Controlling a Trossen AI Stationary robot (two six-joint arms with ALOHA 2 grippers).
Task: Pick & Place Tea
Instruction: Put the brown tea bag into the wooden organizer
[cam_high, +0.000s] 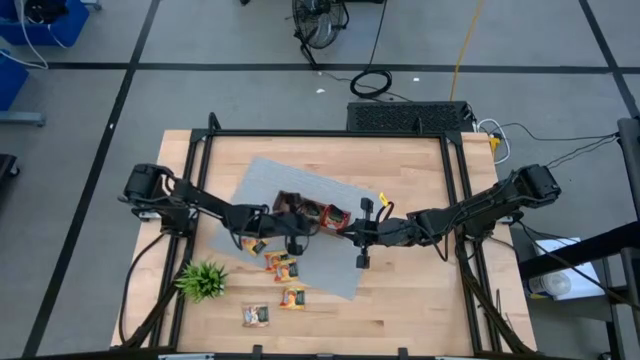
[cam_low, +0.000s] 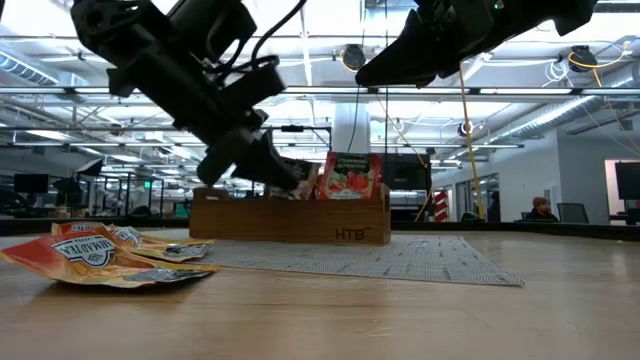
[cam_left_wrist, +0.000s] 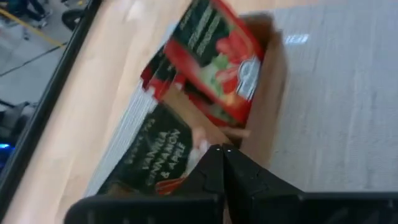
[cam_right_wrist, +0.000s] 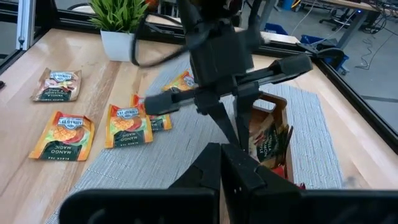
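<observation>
Tea sachets sit in two places for you: several stand in the wooden tray (cam_high: 312, 213) on the grey mat (cam_high: 300, 190), and loose ones lie on and beside the mat's near edge, toward the plant (cam_high: 203, 279); among the loose ones, an orange mango sachet (cam_right_wrist: 63, 135) lies on bare table, with a paler sachet (cam_right_wrist: 58, 84) near it.

Your left gripper (cam_high: 297, 231) reaches in from the table's left side, arm stretched low and angled down, its tip at the tray's middle; its fingers (cam_left_wrist: 221, 171) are pressed together with nothing between them. Your right gripper (cam_high: 362, 237) comes in from the right, just beside the tray's right end, fingers closed and empty too.

The left wrist view gives the closest look inside the tray: a red strawberry sachet (cam_left_wrist: 219, 62) leans tilted over others, and a dark vanilla-cinnamon-apple sachet (cam_left_wrist: 152, 155) lies just ahead of the fingertips. The low view shows the tray's front wall, with that red sachet standing above its rim.

Both grippers crowd the tray from opposite sides; the table toward the near right corner is bare wood.
</observation>
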